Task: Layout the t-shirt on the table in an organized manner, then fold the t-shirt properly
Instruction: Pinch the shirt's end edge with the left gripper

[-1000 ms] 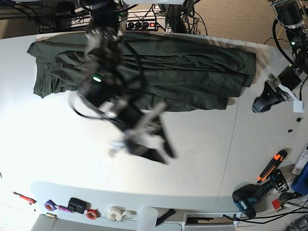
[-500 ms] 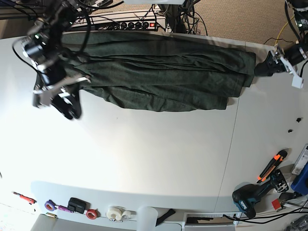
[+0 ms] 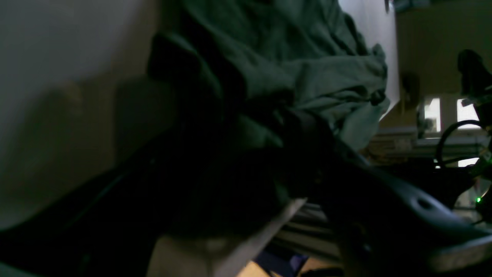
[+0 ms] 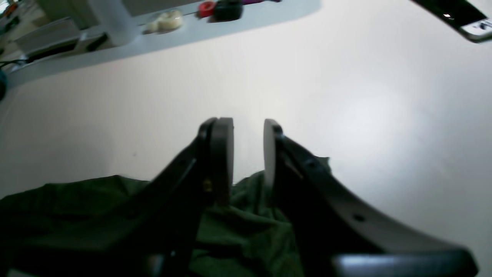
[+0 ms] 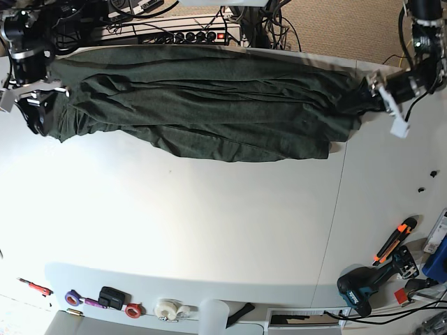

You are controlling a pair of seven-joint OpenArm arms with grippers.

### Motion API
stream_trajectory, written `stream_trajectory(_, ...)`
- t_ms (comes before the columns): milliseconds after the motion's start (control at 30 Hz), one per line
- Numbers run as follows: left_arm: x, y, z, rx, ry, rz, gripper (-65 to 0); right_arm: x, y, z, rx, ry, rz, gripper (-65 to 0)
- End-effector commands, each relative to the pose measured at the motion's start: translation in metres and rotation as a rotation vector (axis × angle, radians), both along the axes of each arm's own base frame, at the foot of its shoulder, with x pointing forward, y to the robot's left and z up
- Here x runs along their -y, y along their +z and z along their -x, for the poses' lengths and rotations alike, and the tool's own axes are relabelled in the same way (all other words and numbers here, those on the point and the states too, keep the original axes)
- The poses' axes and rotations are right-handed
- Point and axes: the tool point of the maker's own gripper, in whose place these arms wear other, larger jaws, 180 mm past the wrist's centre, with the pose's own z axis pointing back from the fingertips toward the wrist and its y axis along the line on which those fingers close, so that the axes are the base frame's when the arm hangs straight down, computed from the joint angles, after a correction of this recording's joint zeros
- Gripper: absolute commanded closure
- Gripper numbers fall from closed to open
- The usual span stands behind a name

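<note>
The dark green t-shirt (image 5: pixel 209 105) lies stretched in a long wrinkled band along the far side of the white table (image 5: pixel 209 223). My right gripper (image 5: pixel 35 115) is at the shirt's left end. In its wrist view that gripper (image 4: pixel 248 154) stands open, bare table showing through the gap and the cloth edge (image 4: pixel 246 227) under the fingers. At the shirt's right end is my left gripper (image 5: pixel 374 98). The left wrist view is dark and blurred: the gripper (image 3: pixel 246 127) has its jaws part open with bunched cloth (image 3: pixel 307 69) between them.
A power strip (image 5: pixel 202 35) and cables lie beyond the far edge. A drill (image 5: pixel 363 286) and an orange-handled tool (image 5: pixel 394 241) lie at the near right. Tape rolls (image 5: pixel 171 308) sit on the near ledge. A seam (image 5: pixel 335 209) crosses the tabletop.
The right arm has swung from the middle of the table up to the shirt's left end. The left arm has moved from beside the table's right side to the shirt's right end.
</note>
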Motion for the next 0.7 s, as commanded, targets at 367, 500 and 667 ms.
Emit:
stream_trajectory(367, 0.009, 0.0, -0.007, 0.001, -0.043, -0.02, -42.9, 0.0, 0.014, 0.002, 0.044, 0.014, 0.002, -14.5)
stream_trajectory(500, -0.003, 0.0, -0.017, -0.008, 0.018, -0.04, -43.0, -0.001, 0.014, 0.002, 0.044, 0.014, 0.002, -14.5)
stream_trajectory(667, -0.015, -0.015, -0.023, -0.055, 0.036, -0.159, -42.9, -0.001, 0.014, 0.002, 0.049, 0.017, -0.002, -14.4)
